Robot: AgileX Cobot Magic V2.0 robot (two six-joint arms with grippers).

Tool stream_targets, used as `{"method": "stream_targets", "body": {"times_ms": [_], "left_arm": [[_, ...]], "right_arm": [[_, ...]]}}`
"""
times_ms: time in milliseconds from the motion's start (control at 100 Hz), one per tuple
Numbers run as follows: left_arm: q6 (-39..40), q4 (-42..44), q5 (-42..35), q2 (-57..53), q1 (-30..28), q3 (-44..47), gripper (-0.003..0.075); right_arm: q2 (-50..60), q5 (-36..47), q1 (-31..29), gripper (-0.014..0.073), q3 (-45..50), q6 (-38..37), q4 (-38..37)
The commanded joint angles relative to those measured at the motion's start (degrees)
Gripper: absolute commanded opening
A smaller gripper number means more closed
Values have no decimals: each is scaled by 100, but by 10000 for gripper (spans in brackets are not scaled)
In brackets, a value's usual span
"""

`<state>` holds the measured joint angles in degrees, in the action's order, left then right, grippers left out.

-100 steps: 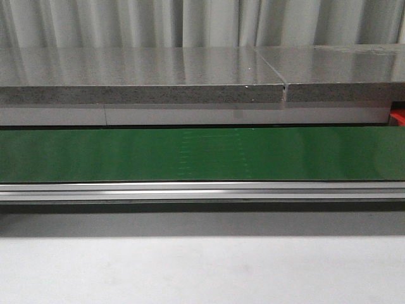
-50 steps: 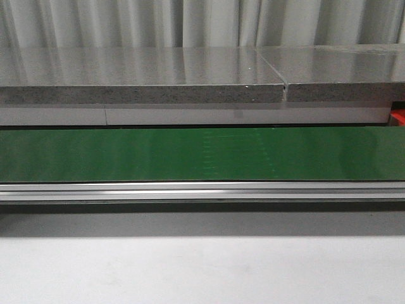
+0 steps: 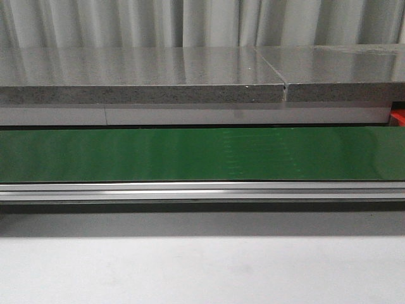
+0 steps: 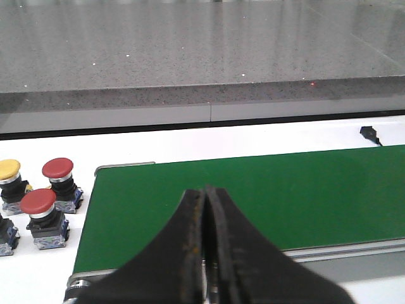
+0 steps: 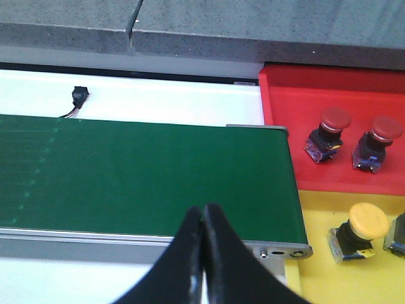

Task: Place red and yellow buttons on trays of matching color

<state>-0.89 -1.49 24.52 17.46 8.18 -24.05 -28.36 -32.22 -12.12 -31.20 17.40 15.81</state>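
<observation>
- Hovering over the green conveyor belt, our left gripper has its dark fingers pressed together, holding nothing.
- Beside that belt's end, on the white counter, we see two red-capped push buttons and one yellow-capped push button standing upright, close together.
- Our right gripper is likewise closed and empty above the belt's other end.
- Past that end, the red plastic tray carries two red buttons.
- Adjoining it, the yellow plastic tray carries one yellow button and another button partly out of view.
</observation>
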Motion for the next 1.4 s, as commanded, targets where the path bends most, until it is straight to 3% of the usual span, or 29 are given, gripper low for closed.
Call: {"method": "stream_targets", "body": {"times_ms": [0,130,200,270,450,540,720,900,1140,1390], "left_arm": [[28,-44,-439,36,37,-161,-19],[28,-44,-390,36,37,-161,-4],[28,-44,-275,36,37,-161,55],[28,-44,-174,36,37,-161,159],[28,-44,-123,36,37,-161,522],[89,-153,-99,36,37,-161,640],[227,-148,108,36,37,-173,662],[1983,641,851,537,-107,-690,662],[2286,1014,1147,2037,-405,-1822,662],[2464,1003,1370,3765,-1102,-2996,662]], "right_arm": [[0,339,4,-67,-151,73,47],[0,339,4,-67,-151,73,47],[0,339,4,-67,-151,73,47],[0,339,4,-67,-151,73,47],[0,339,4,-67,-151,73,47],[0,339,4,-67,-151,73,47],[0,339,4,-67,-151,73,47],[0,336,4,-67,-151,73,47],[0,336,4,-67,-151,73,47],[0,336,4,-67,-151,73,47]]}}
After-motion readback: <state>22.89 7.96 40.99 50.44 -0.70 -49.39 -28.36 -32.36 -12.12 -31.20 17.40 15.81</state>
